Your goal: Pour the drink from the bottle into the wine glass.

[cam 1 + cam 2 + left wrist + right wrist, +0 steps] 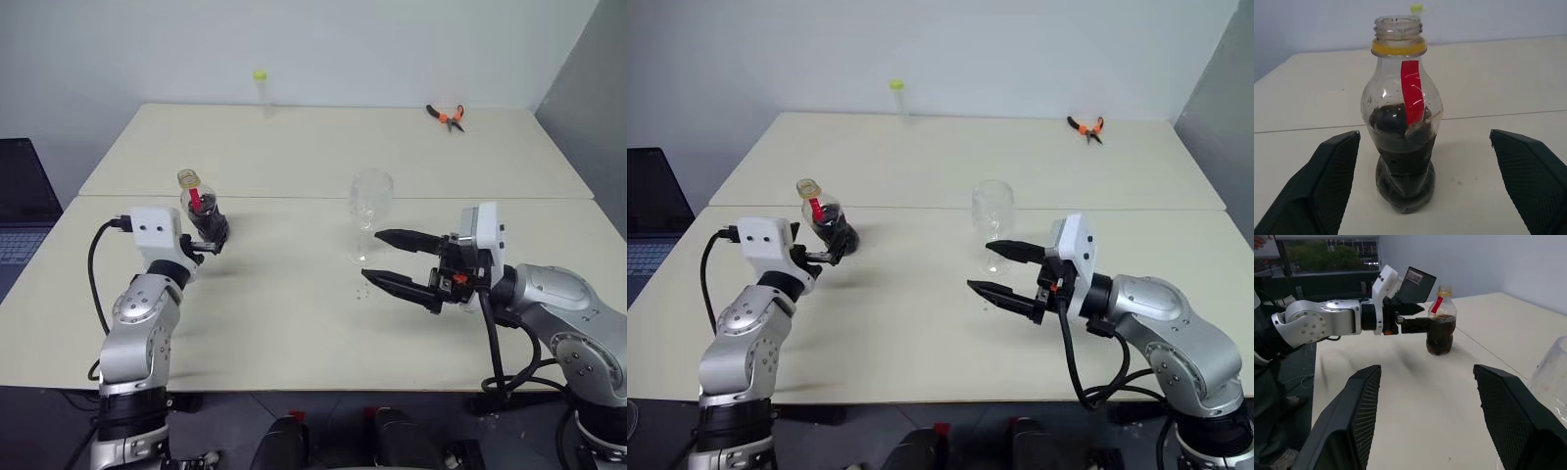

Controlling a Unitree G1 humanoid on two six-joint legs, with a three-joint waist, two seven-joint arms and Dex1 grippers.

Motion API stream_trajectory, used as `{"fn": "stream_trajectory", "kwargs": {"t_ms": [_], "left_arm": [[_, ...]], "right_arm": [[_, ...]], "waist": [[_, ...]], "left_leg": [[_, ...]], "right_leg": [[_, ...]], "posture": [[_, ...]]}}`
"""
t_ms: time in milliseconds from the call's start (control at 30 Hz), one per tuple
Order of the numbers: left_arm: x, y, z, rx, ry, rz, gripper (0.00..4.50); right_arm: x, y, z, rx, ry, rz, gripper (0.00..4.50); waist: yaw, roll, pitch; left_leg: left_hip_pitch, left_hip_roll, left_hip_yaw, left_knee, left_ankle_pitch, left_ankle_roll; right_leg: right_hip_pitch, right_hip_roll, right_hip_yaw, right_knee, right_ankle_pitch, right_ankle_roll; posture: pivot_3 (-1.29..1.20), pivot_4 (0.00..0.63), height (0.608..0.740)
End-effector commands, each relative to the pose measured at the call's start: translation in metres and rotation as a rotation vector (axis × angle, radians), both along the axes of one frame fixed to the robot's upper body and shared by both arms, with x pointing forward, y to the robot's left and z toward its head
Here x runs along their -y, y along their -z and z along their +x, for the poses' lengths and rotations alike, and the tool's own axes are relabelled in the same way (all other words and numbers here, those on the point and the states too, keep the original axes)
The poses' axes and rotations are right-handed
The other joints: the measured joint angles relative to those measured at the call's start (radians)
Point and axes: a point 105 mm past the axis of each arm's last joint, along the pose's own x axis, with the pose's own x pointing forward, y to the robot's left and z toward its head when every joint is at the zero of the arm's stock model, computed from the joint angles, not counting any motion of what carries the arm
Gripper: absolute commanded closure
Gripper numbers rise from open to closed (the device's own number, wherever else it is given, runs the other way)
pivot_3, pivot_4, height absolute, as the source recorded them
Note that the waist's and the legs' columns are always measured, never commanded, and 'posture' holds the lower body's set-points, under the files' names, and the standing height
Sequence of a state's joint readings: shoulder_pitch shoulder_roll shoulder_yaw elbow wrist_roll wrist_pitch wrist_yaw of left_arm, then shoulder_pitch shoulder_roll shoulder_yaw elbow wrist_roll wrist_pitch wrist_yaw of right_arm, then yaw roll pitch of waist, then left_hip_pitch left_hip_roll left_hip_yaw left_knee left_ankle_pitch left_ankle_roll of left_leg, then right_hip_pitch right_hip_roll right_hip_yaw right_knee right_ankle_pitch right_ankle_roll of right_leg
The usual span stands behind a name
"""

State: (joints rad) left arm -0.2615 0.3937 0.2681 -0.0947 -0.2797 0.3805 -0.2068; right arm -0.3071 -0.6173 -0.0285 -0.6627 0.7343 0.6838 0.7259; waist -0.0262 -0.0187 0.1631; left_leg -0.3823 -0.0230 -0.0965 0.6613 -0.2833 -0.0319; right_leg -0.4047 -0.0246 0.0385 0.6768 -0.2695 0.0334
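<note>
While the left gripper [209, 244] is standing spread wide around the bottle [1401, 117], not yet pinching it, the grasping step is under way; closing on the body comes next. That bottle is standing upright and uncapped on the counter [294, 313], holding the drink [1403, 161] roughly halfway up. Well apart, the wine glass [369, 213] is sitting empty, with the right gripper [400, 261] hanging spread beside it.

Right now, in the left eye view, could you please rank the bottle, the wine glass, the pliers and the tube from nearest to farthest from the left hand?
1. Bottle, just ahead of the left hand.
2. Wine glass, to its right.
3. Tube, far table, back edge.
4. Pliers, far right corner.
</note>
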Motion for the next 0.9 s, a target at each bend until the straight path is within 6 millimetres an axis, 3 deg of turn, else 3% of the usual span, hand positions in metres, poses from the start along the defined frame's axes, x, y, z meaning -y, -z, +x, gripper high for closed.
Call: {"fn": "stream_trajectory", "kwargs": {"t_ms": [33, 400, 667, 767, 900], "left_arm": [[0.000, -0.009, 0.008, 0.028, 0.008, 0.009, 0.00], [-0.014, 0.005, 0.026, -0.027, -0.049, -0.028, 0.00], [-0.014, 0.000, 0.047, -0.006, -0.044, -0.058, 0.00], [-0.015, -0.004, 0.052, 0.014, -0.049, -0.056, 0.61], [-0.016, -0.008, 0.053, 0.036, -0.038, -0.052, 1.93]], "right_arm": [[-0.005, -0.009, -0.008, 0.034, -0.049, 0.000, 1.29], [-0.005, -0.011, -0.007, 0.034, -0.044, -0.007, 1.29], [-0.005, -0.012, -0.004, 0.040, -0.033, -0.005, 1.29], [-0.005, -0.012, -0.004, 0.043, -0.026, -0.007, 1.24], [-0.005, -0.011, -0.004, 0.043, -0.016, -0.003, 1.24]], "waist": [[0.000, 0.000, 0.000], [0.000, 0.000, 0.000], [0.001, 0.000, 0.000], [0.000, 0.000, 0.000], [-0.001, 0.000, 0.000]], "left_leg": [[0.000, 0.000, 0.000, 0.000, 0.000, 0.000], [0.000, 0.000, 0.000, 0.000, 0.000, 0.000], [0.000, 0.000, 0.000, 0.000, 0.000, 0.000], [0.000, 0.000, 0.000, 0.000, 0.000, 0.000], [0.000, 0.000, 0.000, 0.000, 0.000, 0.000]], "right_leg": [[0.000, 0.000, 0.000, 0.000, 0.000, 0.000], [0.000, 0.000, 0.000, 0.000, 0.000, 0.000], [0.000, -0.001, 0.000, 0.000, 0.000, 0.000], [0.000, -0.001, 0.000, 0.000, 0.000, 0.000], [-0.001, -0.002, 0.000, 0.000, 0.000, 0.000]], "posture": [[0.00, 0.150, 0.740], [0.00, 0.150, 0.740], [0.00, 0.150, 0.740], [0.00, 0.150, 0.740], [0.00, 0.150, 0.740]]}}
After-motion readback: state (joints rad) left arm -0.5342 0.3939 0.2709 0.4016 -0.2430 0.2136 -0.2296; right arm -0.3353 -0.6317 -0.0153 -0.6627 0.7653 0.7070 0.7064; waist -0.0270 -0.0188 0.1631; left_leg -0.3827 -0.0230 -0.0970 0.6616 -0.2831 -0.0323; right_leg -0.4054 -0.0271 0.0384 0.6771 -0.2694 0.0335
